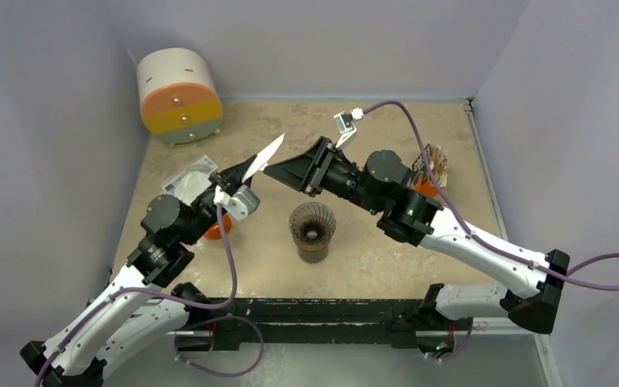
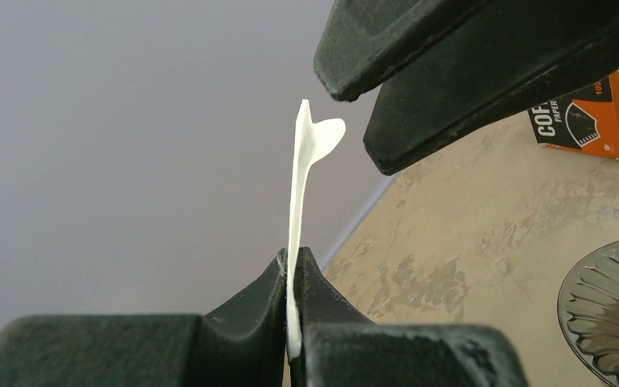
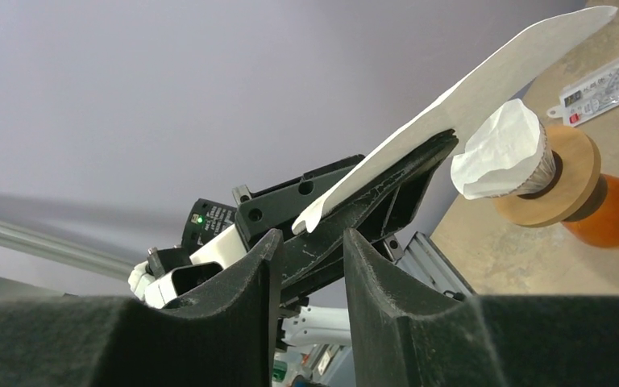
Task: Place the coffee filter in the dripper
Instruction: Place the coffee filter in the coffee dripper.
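Left gripper (image 1: pixel 230 177), left of centre: jaws clamped on the flat white coffee filter (image 1: pixel 265 157), which is raised above the table (image 1: pixel 387 258). Right gripper (image 1: pixel 278 172): jaws apart, tips just beside the filter's free end. Dripper (image 1: pixel 313 226): upright, nearer, between the arms. Orange box (image 1: pixel 436 167): far right.

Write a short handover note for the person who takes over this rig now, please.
Left gripper: shut on the coffee filter, held flat above the table.
Right gripper: open, fingertips near the filter's free end, not gripping it.
Dripper: on the table between the arms, no filter inside.
Done: filter picked up. Left: probably open it out, then set it in the dripper.
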